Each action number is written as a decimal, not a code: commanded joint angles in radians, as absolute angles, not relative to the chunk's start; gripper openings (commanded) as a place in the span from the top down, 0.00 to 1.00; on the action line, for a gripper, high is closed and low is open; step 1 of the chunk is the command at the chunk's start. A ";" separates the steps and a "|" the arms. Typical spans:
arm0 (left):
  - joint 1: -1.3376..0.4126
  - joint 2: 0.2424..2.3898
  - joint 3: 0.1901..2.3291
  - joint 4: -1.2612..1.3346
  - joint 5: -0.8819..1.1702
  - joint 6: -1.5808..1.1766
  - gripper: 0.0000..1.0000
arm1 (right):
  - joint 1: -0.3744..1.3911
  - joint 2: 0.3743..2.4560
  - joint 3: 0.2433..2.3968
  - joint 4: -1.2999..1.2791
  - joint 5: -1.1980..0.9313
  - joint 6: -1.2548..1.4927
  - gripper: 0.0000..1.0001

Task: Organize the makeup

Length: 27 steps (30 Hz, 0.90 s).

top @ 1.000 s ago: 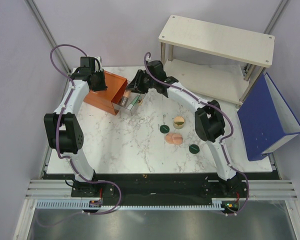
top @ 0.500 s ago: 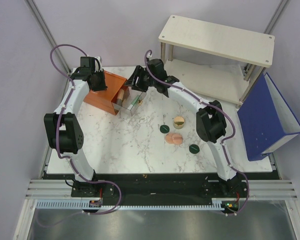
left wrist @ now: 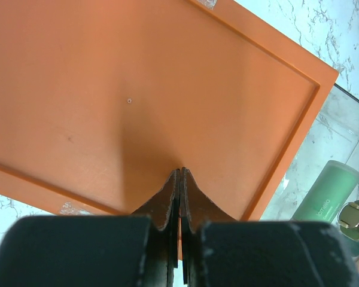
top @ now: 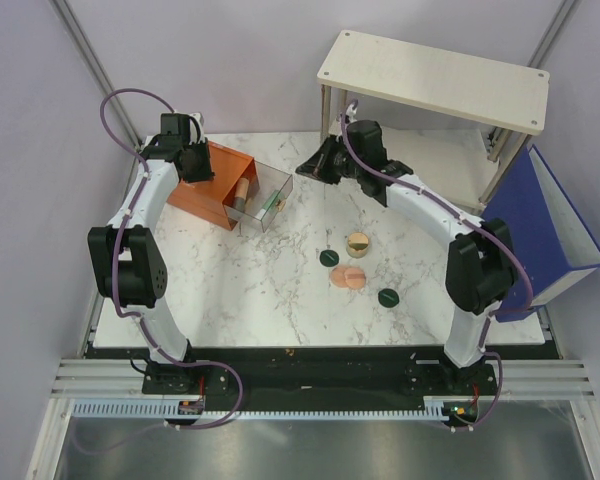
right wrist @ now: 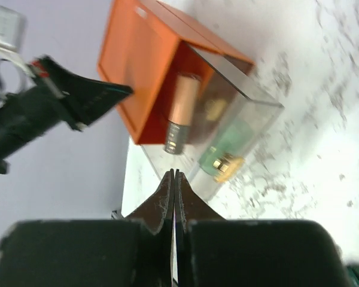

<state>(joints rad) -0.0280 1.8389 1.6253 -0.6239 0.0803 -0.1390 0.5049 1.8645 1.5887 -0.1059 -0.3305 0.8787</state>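
- left gripper (left wrist: pixel 179 179): fingers pressed together with nothing between them. the tips appear to rest on the flat top of the orange box (left wrist: pixel 137 89).
- right gripper (right wrist: pixel 175 179): fingers together and empty. it hangs above the marble table (top: pixel 230 290), pointing at the clear drawer (right wrist: pixel 227 131) from a little way off.
- risk: the right fingers must part before any pick. coming down shut on a piece would only shove it across the smooth top.
- risk: the dark green disc (top: pixel 328 258), the peach-pink compact (top: pixel 347 276) and the tan-gold jar (top: pixel 358 244) lie close together. fingers reaching for one could bump a neighbour.
- risk: the discs are flat and low, so a pinch may slip off the edge and send one skittering. the second dark green disc (top: pixel 387 297) sits apart, nearer the front, and looks easier.
- risk: the drawer stands pulled out of the box. a careless drop or a nudge from the right arm could push it in or shift the box, more so if the left tips lift off.
- clear drawer: it holds the brown-pink stick (right wrist: pixel 180 110) on the box side and the mint-green tube (left wrist: pixel 326 191) beside it. both lie flat.
- orange box: i can't tell what is in the rest of it.
- the four loose pieces lie on the table, right of the drawer and well apart from it.
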 commanded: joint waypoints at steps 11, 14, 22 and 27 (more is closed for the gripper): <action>-0.021 1.890 1.551 -0.792 0.060 -0.104 0.98 | 0.554 2.022 1.528 -0.060 -0.448 0.953 1.00; -0.021 1.887 1.548 -0.790 0.060 -0.106 0.98 | 0.564 2.069 1.575 -0.057 -0.451 0.962 1.00; -0.021 1.871 1.537 -0.792 0.067 -0.104 0.98 | 0.594 2.215 1.785 -0.057 -0.460 1.000 1.00; -0.021 1.867 1.532 -0.792 0.075 -0.104 0.98 | 0.617 2.330 1.946 -0.057 -0.468 1.037 1.00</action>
